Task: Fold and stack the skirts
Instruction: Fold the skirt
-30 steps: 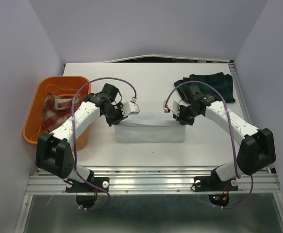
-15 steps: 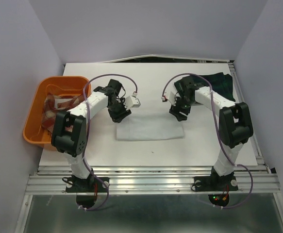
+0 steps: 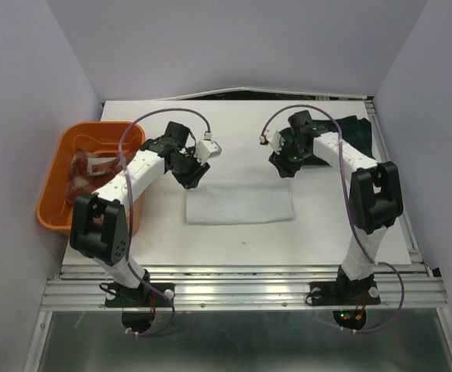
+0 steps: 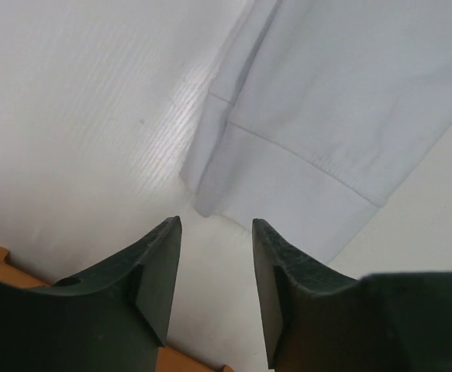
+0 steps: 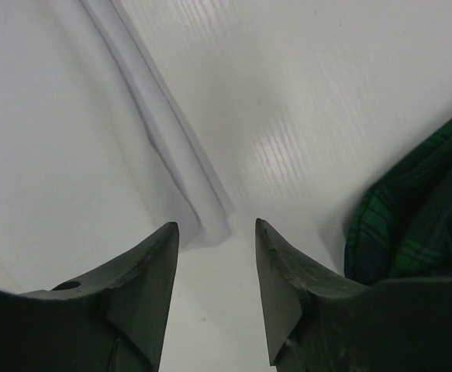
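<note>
My table (image 3: pixel 326 232): white, flat, fine ribbed surface. White skirt (image 3: pixel 239 203) lies flat at centre, folded to tidy rectangle, long side running left to right, hem edges doubled at left end. Dark green plaid skirt (image 3: pixel 359 141) sits at far right corner, near white skirt but apart from it. Orange basket (image 3: pixel 50 203) stands at my left, overhanging table's left edge.

Both arms reached forward over the table, elbows out and wrists turned inward. The left arm (image 3: pixel 136 170) ended in the left gripper (image 3: pixel 192 177), pointed downward with its jaws parted (the wrist view showed a clear gap between them). The right arm (image 3: pixel 340 155) mirrored it, and the right gripper (image 3: pixel 284 167) was likewise parted and empty.
</note>
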